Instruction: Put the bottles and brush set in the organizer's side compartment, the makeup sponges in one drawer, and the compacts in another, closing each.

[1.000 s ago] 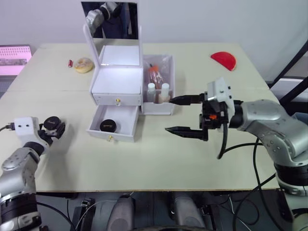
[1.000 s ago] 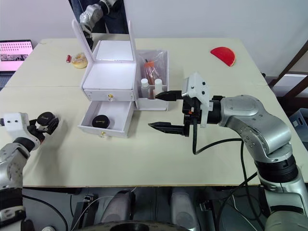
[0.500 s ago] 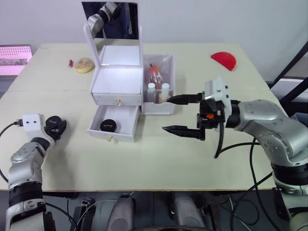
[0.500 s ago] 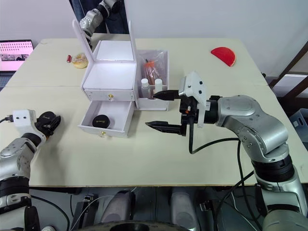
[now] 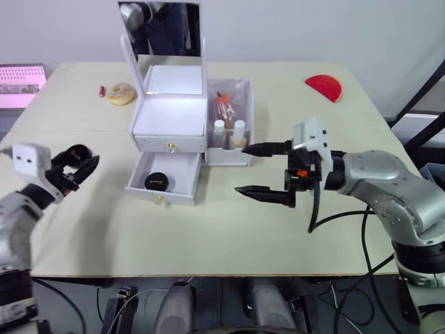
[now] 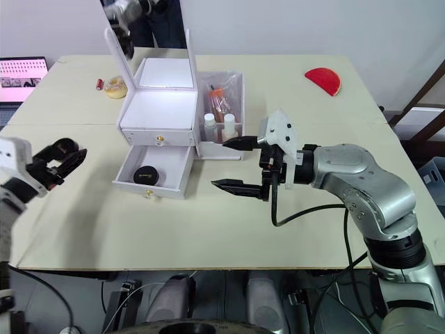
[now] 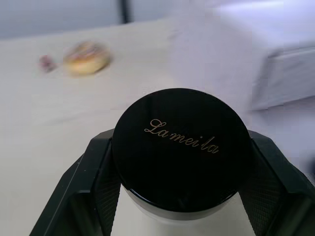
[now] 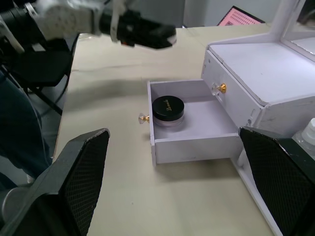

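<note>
head stereo pair overhead; both wrist views near, only the right showing open drawer [image 8: 189, 123].

A black compact [image 7: 181, 150] clamped between the left gripper [image 7: 182, 196] fingers hides the table directly behind it; its lower body shows below the lid. Beyond it, a small round yellowish item [image 7: 87, 57] and a tiny red object [image 7: 46, 62] are too blurred to identify. In the organizer [image 5: 182, 118] side compartment, the contents of the clear bag [image 5: 229, 97] cannot be made out behind the two small bottles [image 5: 229, 132].
</note>
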Controlling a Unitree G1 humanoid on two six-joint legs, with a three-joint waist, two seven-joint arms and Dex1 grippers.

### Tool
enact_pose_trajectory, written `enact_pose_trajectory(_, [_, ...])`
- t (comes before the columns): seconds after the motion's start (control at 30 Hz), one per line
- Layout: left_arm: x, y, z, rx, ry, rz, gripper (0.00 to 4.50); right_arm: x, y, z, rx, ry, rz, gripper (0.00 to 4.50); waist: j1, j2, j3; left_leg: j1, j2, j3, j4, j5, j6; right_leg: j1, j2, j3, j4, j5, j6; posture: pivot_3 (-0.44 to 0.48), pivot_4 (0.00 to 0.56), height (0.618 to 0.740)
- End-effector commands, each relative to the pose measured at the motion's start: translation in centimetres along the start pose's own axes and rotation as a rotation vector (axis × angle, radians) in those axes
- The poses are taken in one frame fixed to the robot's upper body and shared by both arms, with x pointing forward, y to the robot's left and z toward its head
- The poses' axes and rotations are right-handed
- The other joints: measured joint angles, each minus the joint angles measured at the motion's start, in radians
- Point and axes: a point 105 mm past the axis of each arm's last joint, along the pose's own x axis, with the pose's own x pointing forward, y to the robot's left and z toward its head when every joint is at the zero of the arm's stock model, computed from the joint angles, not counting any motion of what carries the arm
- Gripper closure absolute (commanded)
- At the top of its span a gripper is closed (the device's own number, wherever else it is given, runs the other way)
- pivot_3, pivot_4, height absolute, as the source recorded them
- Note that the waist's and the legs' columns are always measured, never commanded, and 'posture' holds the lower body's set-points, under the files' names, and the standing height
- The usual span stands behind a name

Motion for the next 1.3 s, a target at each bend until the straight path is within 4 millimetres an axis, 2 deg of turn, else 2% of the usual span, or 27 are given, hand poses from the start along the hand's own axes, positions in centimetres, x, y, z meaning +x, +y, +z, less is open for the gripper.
enact_pose_trajectory(0.03, [0.2, -3.3, 1.5, -0.001, 0.060, -0.277, 1.81, -0.3, -0.1, 0.7, -0.042, -0.013, -0.020, 0.00, 0.001, 0.001, 0.001, 0.000, 0.000, 0.000, 0.000, 0.000, 0.000, 0.000, 0.000, 0.000, 0.000, 0.000, 0.000, 0.000, 0.150, 0.739])
enact_pose_trajectory(0.13, [1.2, -5.4, 1.7, 0.021, 0.131, -0.454, 1.81, -0.4, -0.4, 0.6, -0.044, -0.010, -0.036, 0.00, 0.002, 0.002, 0.001, 0.000, 0.000, 0.000, 0.000, 0.000, 0.000, 0.000, 0.000, 0.000, 0.000, 0.000, 0.000, 0.000, 0.150, 0.739])
enact_pose_trajectory(0.23, [3.6, -7.6, 2.0, 0.078, 0.164, -0.633, 1.81, -0.5, -0.7, 0.5, -0.052, -0.009, -0.057, 0.00, 0.009, 0.002, 0.002, -0.001, 0.000, 0.000, 0.000, 0.000, 0.000, -0.001, 0.000, 0.000, 0.000, 0.000, 0.000, 0.000, 0.150, 0.739])
enact_pose_trajectory(0.37, [6.0, -8.7, 2.2, 0.147, 0.201, -0.759, 1.81, -0.6, -0.6, 0.7, -0.059, -0.012, -0.080, 0.00, 0.001, 0.002, 0.002, -0.003, 0.000, 0.000, 0.000, 0.000, 0.000, -0.001, 0.000, 0.000, -0.001, 0.000, 0.000, 0.000, 0.150, 0.739])
enact_pose_trajectory(0.53, [7.5, -9.3, 1.6, 0.223, 0.272, -0.875, 1.81, -1.0, -0.4, 0.8, -0.063, -0.013, -0.116, 0.00, -0.003, 0.002, 0.002, -0.001, 0.000, 0.000, -0.002, 0.000, 0.001, -0.002, 0.001, 0.000, -0.001, -0.001, 0.001, 0.000, 0.150, 0.739])
enact_pose_trajectory(0.73, [9.5, -9.7, 1.2, 0.271, 0.281, -0.933, 1.81, -1.2, -0.1, 0.8, -0.060, -0.017, -0.151, 0.00, 0.005, 0.002, 0.002, -0.004, 0.000, 0.000, -0.001, 0.000, 0.001, -0.002, 0.001, 0.000, -0.002, -0.001, 0.002, 0.000, 0.150, 0.739])
enact_pose_trajectory(0.97, [11.8, -10.2, -0.2, 0.345, 0.298, -0.946, 1.81, -1.3, 0.0, 1.2, -0.057, -0.026, -0.167, 0.00, 0.005, 0.002, 0.002, -0.006, 0.000, -0.001, 0.002, 0.000, 0.001, -0.002, 0.001, 0.000, -0.001, -0.001, 0.002, 0.000, 0.150, 0.739])
enact_pose_trajectory(1.3, [12.0, -10.1, -2.0, 0.414, 0.326, -0.953, 1.81, -1.3, 0.0, 1.4, -0.051, -0.033, -0.176, 0.00, 0.004, 0.002, 0.002, -0.006, 0.000, -0.002, 0.002, 0.000, 0.001, -0.002, 0.001, 0.000, -0.001, -0.001, 0.002, 0.000, 0.150, 0.739])
